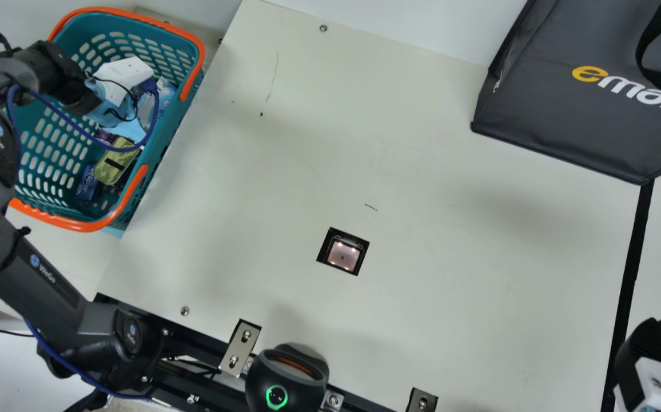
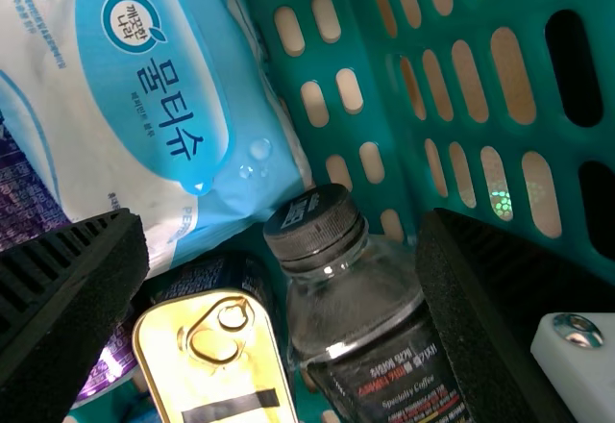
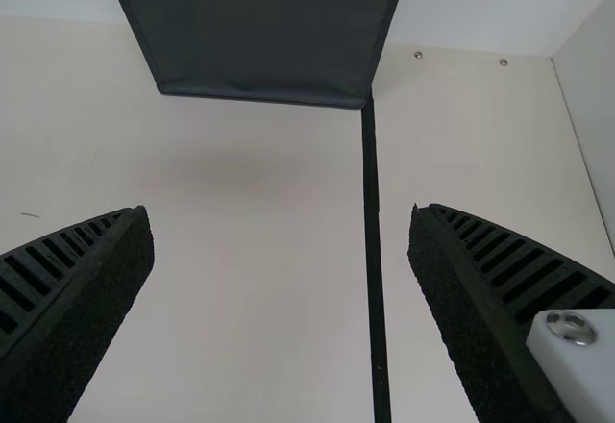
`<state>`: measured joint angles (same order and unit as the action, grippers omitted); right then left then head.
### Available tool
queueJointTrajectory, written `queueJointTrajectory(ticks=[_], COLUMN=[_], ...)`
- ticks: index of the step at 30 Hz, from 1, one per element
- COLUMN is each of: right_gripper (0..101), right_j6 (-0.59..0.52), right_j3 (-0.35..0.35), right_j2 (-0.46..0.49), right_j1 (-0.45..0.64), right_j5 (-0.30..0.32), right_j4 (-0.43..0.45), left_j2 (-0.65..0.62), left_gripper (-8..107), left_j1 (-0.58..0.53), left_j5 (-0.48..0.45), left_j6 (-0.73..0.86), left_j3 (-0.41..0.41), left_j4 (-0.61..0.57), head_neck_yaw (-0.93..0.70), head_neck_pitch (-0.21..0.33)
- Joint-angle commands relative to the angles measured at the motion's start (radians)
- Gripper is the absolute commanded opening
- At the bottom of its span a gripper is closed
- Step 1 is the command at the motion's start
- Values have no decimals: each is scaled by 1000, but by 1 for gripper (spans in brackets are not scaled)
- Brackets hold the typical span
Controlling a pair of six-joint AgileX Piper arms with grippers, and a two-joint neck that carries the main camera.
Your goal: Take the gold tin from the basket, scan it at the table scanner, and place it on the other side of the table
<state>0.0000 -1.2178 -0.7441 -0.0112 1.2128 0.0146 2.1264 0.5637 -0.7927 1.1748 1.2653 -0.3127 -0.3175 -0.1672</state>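
Spread apart, the fingers of the left gripper [image 2: 283, 223] pinched nothing, and the step in hand was, by my judgement, lining them up for the grasp. The gold tin [image 2: 219, 356] was in the basket [image 1: 198, 51], its pull ring [image 2: 213, 332] facing the wrist camera. Close beside it was the bottle [image 2: 360, 322], between the tin and one of the fingers, so closing from there would probably have caught both. A better grasp called for a small sideways shift, one finger worked down into the narrow gap by the bottle and the other along the tin's far edge. Pinching the hard side walls looked wiser than hooking the pull ring, which might have bent or lifted. The wipes packet [image 2: 163, 106] bordered the same cluster and seemed soft enough to drag along, so a straight, slow lift would have suited best, with room left for the basket's rim.

Farther out, the scanner [image 1: 343, 256] was set into the table [image 1: 450, 257], its window lit. A grip on the sides would have left the tin's broad faces free to present there; where its barcode was, I could not tell. Beyond the scanner, on the side away from the basket, stood the dark bag [image 1: 536, 109]. Near that side was the right gripper [image 3: 279, 216], its fingers well parted with nothing between them.
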Motion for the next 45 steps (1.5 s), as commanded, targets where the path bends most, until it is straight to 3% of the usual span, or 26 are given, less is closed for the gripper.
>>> queueJointTrajectory(ticks=[1, 14, 23, 45], right_gripper=[95, 95, 95, 95], right_j6=[0, 0, 0, 0], right_j3=[0, 0, 0, 0], right_j2=[0, 0, 0, 0], right_j1=[0, 0, 0, 0], right_j5=[0, 0, 0, 0], right_j4=[0, 0, 0, 0], left_j2=[0, -36, -76, 2], left_gripper=[90, 90, 90, 90], left_j1=[-4, -9, -3, -27], left_j5=[13, 76, 72, 167], left_j6=[-3, -65, -116, -123], left_j3=[-10, -59, -72, -94], left_j4=[3, 17, 17, 36], head_neck_yaw=[-4, -4, -4, -4], head_neck_pitch=[29, 29, 29, 29])
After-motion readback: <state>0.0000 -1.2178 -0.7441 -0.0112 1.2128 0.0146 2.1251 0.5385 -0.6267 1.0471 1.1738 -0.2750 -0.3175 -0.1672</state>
